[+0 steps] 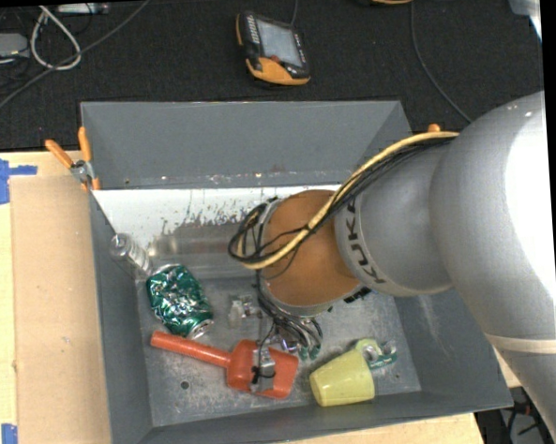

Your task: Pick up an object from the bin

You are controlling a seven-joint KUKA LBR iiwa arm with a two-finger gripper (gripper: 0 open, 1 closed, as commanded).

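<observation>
Grey metal bin (245, 143), sloped walls, flat floor with a few loose things on it. The arm (465, 214) reaches in from the right and bends down over the middle of the floor. Its wrist carries a rounded orange cover (303, 252), and yellow and black cables (369, 169) loop across that. The gripper (263, 369) is low, right at the head of an orange toy shovel (216, 356). Dark parts of it show against the middle of the head. Cannot tell from this angle whether the gripper is spread, pressed together, or pinching the head, because the wrist and the wiring above hide too much. The shovel lies on the floor near the front wall. Its head is under the gripper and its thin handle runs up and to the left. A crumpled green can (179, 302) lies just above the end of the handle, near it; contact is uncertain. A yellow cup (341, 384) lies tipped on its side just right of the shovel head, close to the front wall, with a narrow gap between the two. A small green scrap (384, 355) sits by the cup's upper right edge. A small pale bit (238, 309), too small to identify, rests between the can and the wrist. A clear plastic bottle (129, 251) lies in the back left corner, at the foot of the far wall and well apart from the gripper.
</observation>
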